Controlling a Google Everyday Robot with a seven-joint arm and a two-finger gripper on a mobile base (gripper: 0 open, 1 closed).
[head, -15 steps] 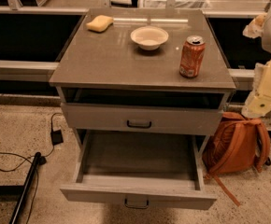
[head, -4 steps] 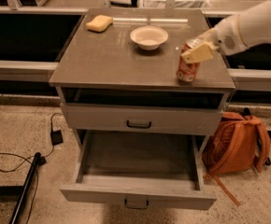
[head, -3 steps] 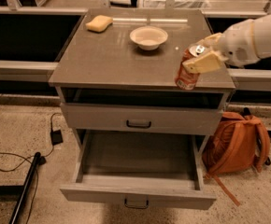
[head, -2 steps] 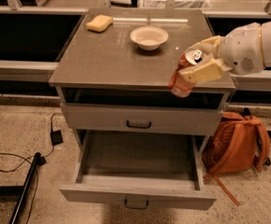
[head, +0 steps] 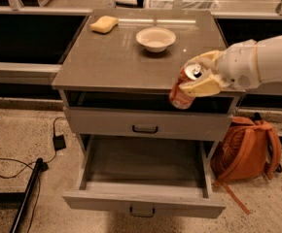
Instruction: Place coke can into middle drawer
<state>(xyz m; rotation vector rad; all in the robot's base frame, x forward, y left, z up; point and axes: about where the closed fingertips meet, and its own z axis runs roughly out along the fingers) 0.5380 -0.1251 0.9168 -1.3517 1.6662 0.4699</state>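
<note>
Nearest: middle drawer, wide shallow grey with a small dark metal handle (head: 142,210), is pulled fully out. Its interior is bare; nothing inside.

Left on the floor: black cables and a power brick (head: 59,142). Right of the cabinet: orange fabric backpack (head: 245,149), leaning against it.

Above the open drawer: similar grey upper drawer front (head: 146,125), closed.

Cream two-finger gripper (head: 193,77) comes in from the right on a white arm and sits just off the tabletop's front-right edge. Its fingers (head: 202,87) are clamped around the small red-orange aluminium coke can (head: 180,97), one on each side near the top. The can is in the air, tilted with its silver top facing up and toward the camera, level with the gap under the tabletop and above the right part of the open drawer.

Further back: grey tabletop (head: 112,57) carries a white round bowl (head: 155,39) mid-rear and a yellow sponge (head: 104,24) rear-left. Both are well apart from the can.

Progress: drawer open, grasp made, can clear of the tabletop. Judged roughly halfway. Left to do: lower the can into the drawer cavity, right it or lay it down, release, retract. Main risk looks like clipping the upper drawer front on the descent.
</note>
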